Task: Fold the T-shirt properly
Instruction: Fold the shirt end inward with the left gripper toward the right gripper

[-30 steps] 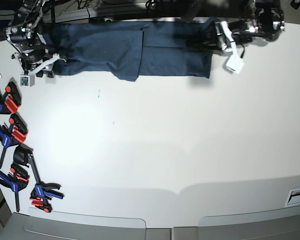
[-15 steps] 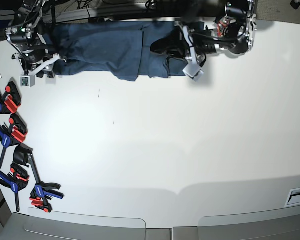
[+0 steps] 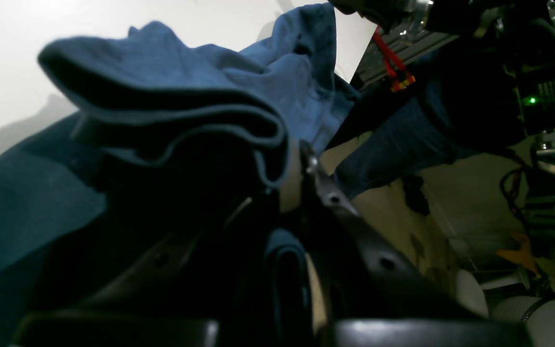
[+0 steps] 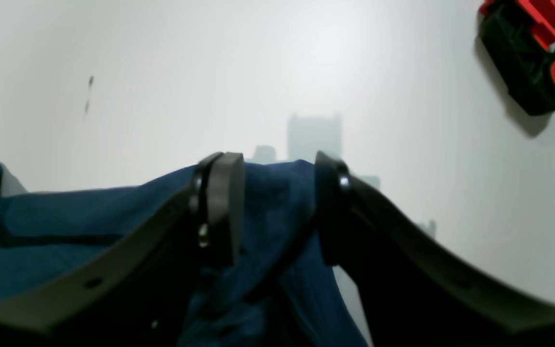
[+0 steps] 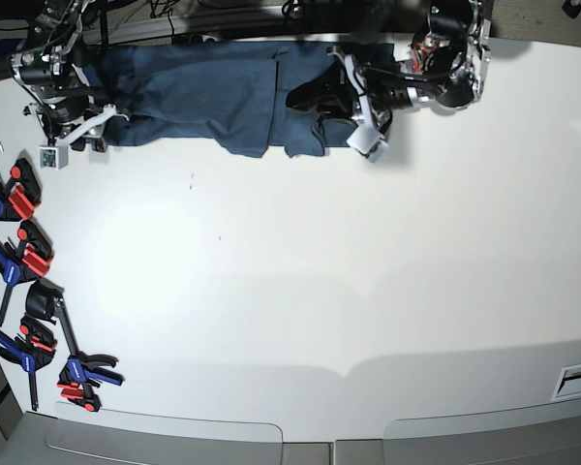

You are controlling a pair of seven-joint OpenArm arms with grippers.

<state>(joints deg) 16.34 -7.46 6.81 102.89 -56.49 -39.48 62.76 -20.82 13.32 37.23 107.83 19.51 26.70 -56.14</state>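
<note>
Left end effector (image 5: pixel 321 105) clamping T-shirt (image 5: pixel 203 92) edge

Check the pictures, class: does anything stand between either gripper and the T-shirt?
Nothing visible does. The left gripper is shut on a bunched fold of the T-shirt, and the right gripper has open jaws with cloth between them. The clamps lie apart at the table's edge.

large plain dark navy-blue short-sleeved cotton T-shirt (image 5: pixel 213 92) | soft, wrinkled, no print | stretched in a long band along the far edge of the white table | one end bunched and lifted off the surface, doubled back over the flat part | folded hems stacked in layers at raised end | other end flat
</note>
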